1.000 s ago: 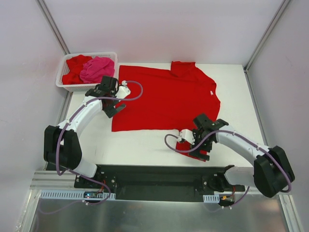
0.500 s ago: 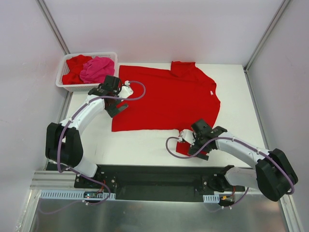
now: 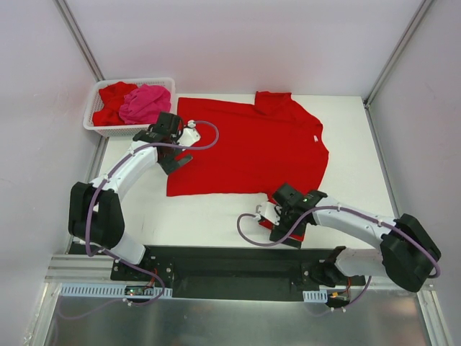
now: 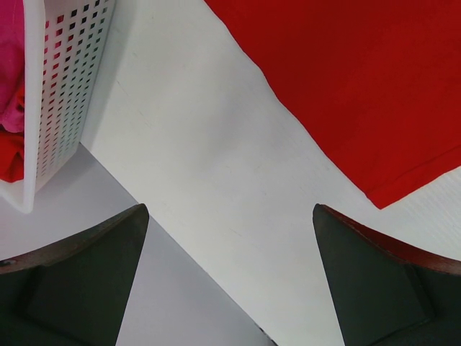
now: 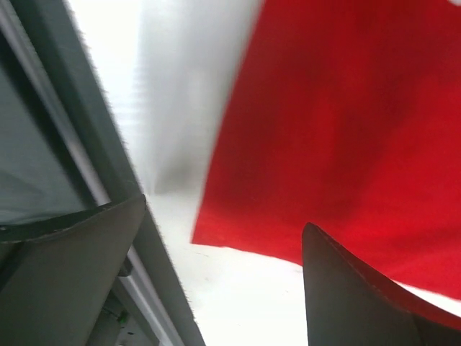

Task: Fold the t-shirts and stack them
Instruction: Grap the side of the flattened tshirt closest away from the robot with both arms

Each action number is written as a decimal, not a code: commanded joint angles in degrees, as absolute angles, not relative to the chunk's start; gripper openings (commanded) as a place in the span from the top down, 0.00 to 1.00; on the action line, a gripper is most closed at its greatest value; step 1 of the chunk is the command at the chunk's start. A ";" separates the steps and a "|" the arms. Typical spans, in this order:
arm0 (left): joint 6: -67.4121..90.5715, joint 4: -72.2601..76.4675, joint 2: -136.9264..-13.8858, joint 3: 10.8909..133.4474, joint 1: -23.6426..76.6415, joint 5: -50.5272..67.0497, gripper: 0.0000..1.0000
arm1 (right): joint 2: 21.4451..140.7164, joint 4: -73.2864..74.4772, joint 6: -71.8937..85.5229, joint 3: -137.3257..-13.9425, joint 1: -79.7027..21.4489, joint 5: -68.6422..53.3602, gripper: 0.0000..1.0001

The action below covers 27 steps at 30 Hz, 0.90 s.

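The right gripper [image 5: 223, 213] hangs wide open and empty over the near sleeve of the bright red cloth t-shirt [image 3: 252, 144] spread on the white table [image 3: 209, 216], having slid left over the past second. The left gripper [image 4: 229, 209], equally agape, hovers beside the shirt's left edge, near the white plastic lattice basket [image 3: 96, 92] holding a hot pink t-shirt [image 3: 145, 102] and a crumpled red t-shirt [image 3: 112, 97].
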State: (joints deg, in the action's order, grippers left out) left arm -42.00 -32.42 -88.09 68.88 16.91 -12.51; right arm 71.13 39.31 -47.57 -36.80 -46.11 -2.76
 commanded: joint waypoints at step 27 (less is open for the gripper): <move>-43.33 -32.96 -89.74 72.51 17.84 -13.36 0.01 | 75.59 45.79 -46.32 -40.16 -48.52 -1.14 0.03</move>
State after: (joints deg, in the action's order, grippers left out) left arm -42.89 -32.38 -89.25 70.52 16.95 -12.51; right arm 75.46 41.65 -46.70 -37.41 -48.31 -1.37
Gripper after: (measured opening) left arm 0.993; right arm 0.968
